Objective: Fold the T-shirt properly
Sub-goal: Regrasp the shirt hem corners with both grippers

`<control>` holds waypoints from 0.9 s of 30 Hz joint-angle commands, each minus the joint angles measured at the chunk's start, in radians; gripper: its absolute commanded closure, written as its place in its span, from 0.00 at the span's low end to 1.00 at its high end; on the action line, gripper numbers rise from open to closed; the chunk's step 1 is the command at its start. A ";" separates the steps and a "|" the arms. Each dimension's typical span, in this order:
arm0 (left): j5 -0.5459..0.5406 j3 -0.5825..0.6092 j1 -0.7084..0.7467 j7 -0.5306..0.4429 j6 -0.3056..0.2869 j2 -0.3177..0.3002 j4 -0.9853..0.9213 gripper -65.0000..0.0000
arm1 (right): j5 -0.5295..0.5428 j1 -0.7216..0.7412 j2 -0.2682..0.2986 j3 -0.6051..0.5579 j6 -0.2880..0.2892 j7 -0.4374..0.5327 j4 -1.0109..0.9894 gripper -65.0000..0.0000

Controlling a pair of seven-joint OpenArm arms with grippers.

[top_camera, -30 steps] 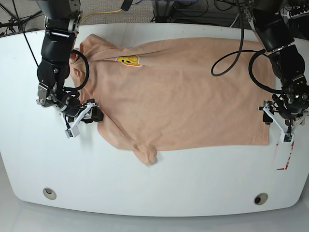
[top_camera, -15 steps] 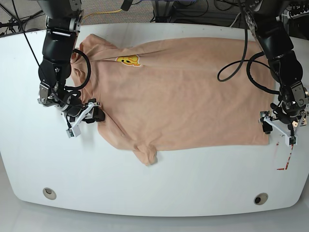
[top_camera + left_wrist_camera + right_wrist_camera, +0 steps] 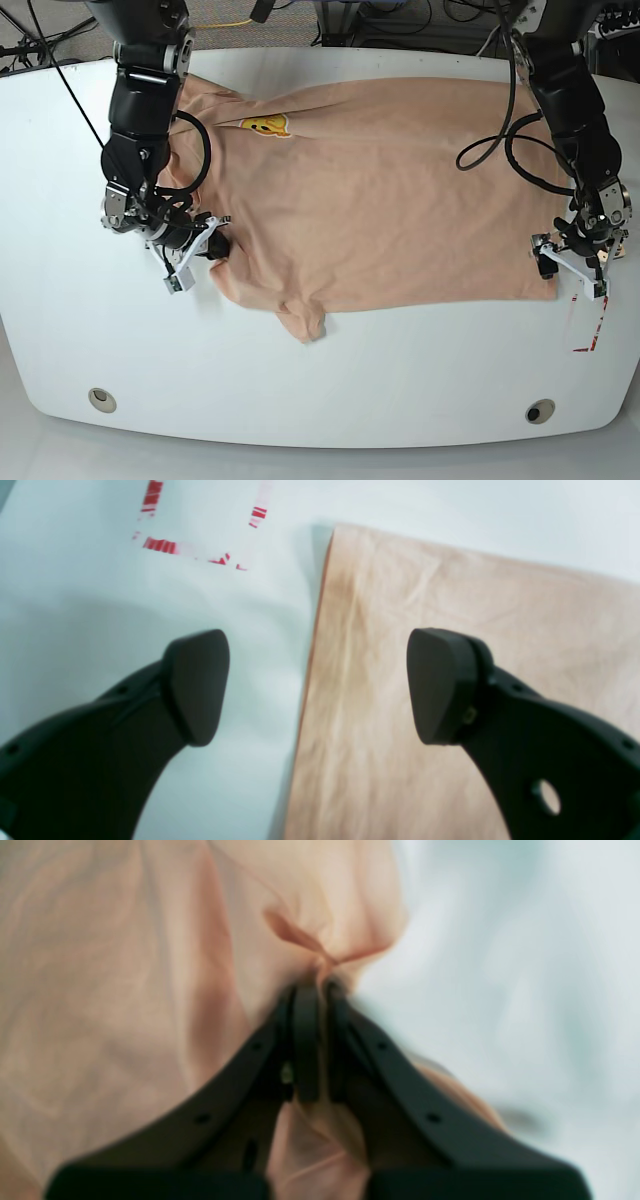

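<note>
Two arms, one garment:

Left wrist view, left gripper (image 3: 317,685): spread wide, nothing between its dark pads, one pad over bare white counter (image 3: 75,595) and the other over cloth.
Left wrist view, T-shirt (image 3: 450,610): peach fabric, lying flat with faint creases; its straight edge runs up between the two pads and ends in a corner near the top.
Left wrist view, red markings (image 3: 165,545): a broken red outline on the counter, beyond the left pad, apart from the shirt's edge.

Right wrist view, right gripper (image 3: 315,990): closed tight on a pinch of the T-shirt (image 3: 125,990); folds gather to a point right at the tips, and more cloth shows below between the fingers.
Right wrist view, focus: soft and blurred; pale counter shows on the right side.

Base view, T-shirt (image 3: 380,190): spread across the middle of the counter (image 3: 320,380), yellow print (image 3: 265,125) near the far-left part, a small bunched sleeve at the near edge.
Base view, right gripper (image 3: 205,250): at the shirt's left edge, touching the cloth.
Base view, left gripper (image 3: 570,262): at the shirt's near-right corner, just beside the red markings (image 3: 590,325).
Base view, cables: black loops hang from both arms above the shirt.
</note>
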 commanded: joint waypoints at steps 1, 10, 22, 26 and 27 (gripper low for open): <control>-0.006 -0.002 -0.054 -0.035 0.045 -0.017 -0.036 0.19 | -0.010 0.018 0.014 0.002 0.004 -0.005 0.017 1.00; -0.006 0.007 -0.122 -0.106 0.108 -0.035 -0.200 0.00 | -0.018 0.012 0.020 0.001 0.004 -0.006 0.068 1.00; -0.012 0.082 -0.206 -0.205 0.106 -0.033 -0.429 0.00 | -0.018 -0.005 0.017 0.001 0.004 -0.013 0.121 1.00; -0.012 0.105 -0.206 -0.205 0.106 -0.020 -0.438 0.00 | -0.011 -0.008 0.017 0.002 0.004 -0.013 0.125 1.00; -0.012 0.105 -0.206 -0.205 0.105 -0.013 -0.438 0.00 | -0.010 -0.008 0.017 0.002 0.004 -0.013 0.128 1.00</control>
